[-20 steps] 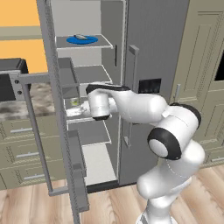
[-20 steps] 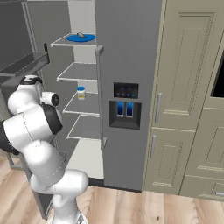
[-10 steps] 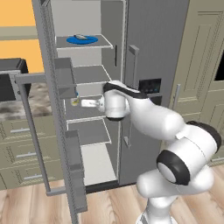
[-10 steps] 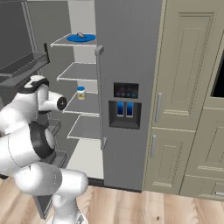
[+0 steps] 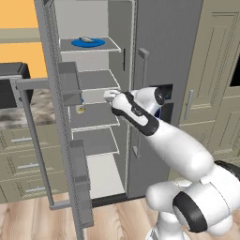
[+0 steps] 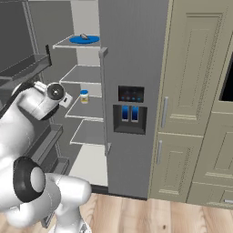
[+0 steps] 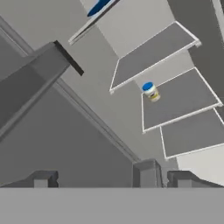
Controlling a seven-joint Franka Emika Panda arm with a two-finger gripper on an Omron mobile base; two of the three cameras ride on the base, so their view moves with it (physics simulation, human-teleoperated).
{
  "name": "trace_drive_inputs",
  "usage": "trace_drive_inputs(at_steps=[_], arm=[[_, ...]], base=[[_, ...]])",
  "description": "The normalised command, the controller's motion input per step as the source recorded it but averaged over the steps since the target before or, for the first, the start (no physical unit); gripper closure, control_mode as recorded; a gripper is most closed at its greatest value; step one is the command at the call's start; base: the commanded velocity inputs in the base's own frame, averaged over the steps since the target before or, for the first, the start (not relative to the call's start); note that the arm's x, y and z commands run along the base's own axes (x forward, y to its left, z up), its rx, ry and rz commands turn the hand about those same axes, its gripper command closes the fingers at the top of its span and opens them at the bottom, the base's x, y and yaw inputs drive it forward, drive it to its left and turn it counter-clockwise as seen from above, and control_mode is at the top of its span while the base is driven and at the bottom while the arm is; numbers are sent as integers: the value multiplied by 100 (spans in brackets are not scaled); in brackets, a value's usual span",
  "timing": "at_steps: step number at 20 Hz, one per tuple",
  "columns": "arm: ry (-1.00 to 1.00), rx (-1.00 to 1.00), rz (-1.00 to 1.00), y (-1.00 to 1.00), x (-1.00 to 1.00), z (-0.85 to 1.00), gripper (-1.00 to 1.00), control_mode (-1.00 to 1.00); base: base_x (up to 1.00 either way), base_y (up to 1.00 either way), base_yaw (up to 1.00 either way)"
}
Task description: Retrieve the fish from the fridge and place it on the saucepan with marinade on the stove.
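Ahead of the claw stands the tall grey two-door fridge, left door swung open. Claw jaws spread wide, holding nothing. Above it, on the top shelf, a blue plate carries the small grey fish. Just beyond it sits a blue-lidded jar.

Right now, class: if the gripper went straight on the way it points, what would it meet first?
Probably the grey left side wall inside the open fridge, left of the small jar on its shelf; depth is hard to judge.
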Motion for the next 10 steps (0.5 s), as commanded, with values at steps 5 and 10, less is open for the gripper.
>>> trace_drive_inputs(at_steps=[5,10], arm=[[31,-58,-29,-94,-42,-1,-100,-100],[44,-53,-8,-40,-13,7,-100,-100]], base=[[0,0,0],[0,0,0]])
